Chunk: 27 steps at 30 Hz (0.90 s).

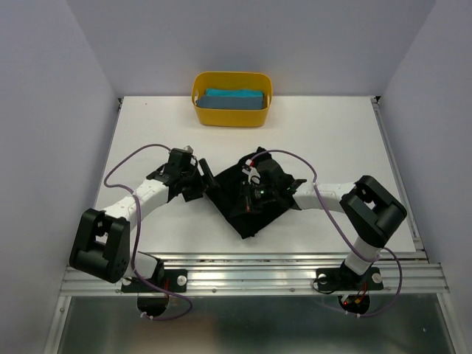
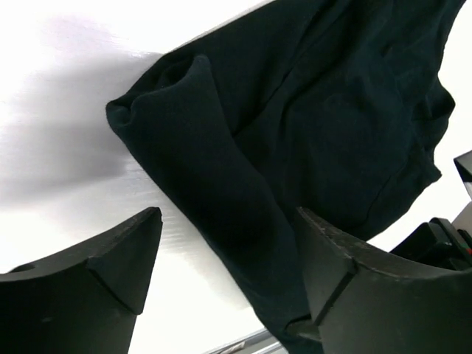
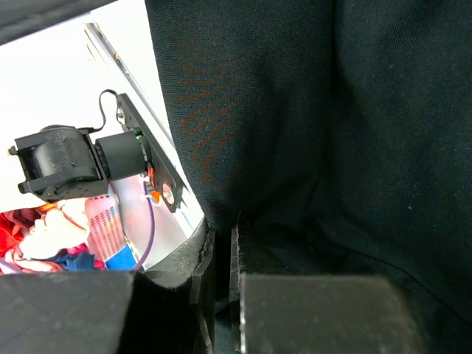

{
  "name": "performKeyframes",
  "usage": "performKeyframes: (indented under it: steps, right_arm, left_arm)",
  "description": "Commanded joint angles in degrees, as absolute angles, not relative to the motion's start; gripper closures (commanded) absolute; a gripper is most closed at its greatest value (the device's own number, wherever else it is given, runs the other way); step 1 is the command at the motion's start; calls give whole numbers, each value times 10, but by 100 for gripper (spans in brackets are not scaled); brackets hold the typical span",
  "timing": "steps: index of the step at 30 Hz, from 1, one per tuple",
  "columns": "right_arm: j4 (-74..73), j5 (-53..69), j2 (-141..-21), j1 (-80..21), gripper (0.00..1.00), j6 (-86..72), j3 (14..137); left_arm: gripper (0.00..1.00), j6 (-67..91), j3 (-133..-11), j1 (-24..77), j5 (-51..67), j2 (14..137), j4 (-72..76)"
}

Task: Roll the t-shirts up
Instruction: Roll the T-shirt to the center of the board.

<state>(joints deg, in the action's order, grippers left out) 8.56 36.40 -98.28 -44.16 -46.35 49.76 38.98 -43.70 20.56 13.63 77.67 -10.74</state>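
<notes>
Pinching the black t-shirt (image 1: 236,214) at its edge, the right gripper (image 3: 221,247) is holding cloth; the left gripper (image 2: 225,236) is hovering at its rolled edge, jaws apart.

A yellow plastic tub (image 1: 231,118) stands at the far edge of a white tabletop (image 1: 332,140), close against the pale back wall (image 1: 243,37) and roughly midway between the two side walls. A ribbed aluminium rail (image 1: 251,274) runs along the near edge (its metal catching the light). Beyond the tabletop's edge, in the right wrist view, lies a jumble of red, white and blue material (image 3: 51,247), too blurred to identify.
</notes>
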Motion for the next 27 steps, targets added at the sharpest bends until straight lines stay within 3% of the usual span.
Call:
performKeyframes:
  steps: [1, 5, 9, 10, 11, 12, 13, 14, 17, 20, 27]
  right_arm:
    - [130, 386, -984, -439, 99, -465, 492]
    - [127, 374, -981, -439, 99, -453, 484]
    - [97, 347, -970, -439, 99, -437, 482]
    - [87, 339, -967, -439, 99, -426, 483]
    - [77, 314, -962, -439, 94, -418, 488]
    - [46, 298, -952, -439, 87, -403, 491]
    - [28, 283, -946, -439, 77, -395, 496]
    - [2, 256, -940, -439, 56, -387, 501]
    - [-55, 193, -901, -444, 29, -362, 515]
    - [-96, 139, -865, -470, 17, -333, 528]
    - [-221, -132, -847, -613, 12, -280, 588]
  left_arm:
    - [21, 435, -411, 215, 118, 777, -57]
    - [36, 453, -399, 216, 112, 783, -26]
    - [58, 439, -410, 217, 117, 810, -22]
    - [73, 439, -411, 218, 117, 811, -23]
    - [81, 437, -411, 218, 117, 813, -24]
    - [98, 434, -411, 218, 119, 813, -29]
    - [100, 432, -412, 218, 118, 813, -33]
    - [100, 431, -412, 218, 117, 811, -38]
    - [100, 428, -414, 219, 114, 808, -64]
    - [100, 427, -415, 219, 111, 797, -76]
    - [100, 423, -422, 218, 103, 776, -102]
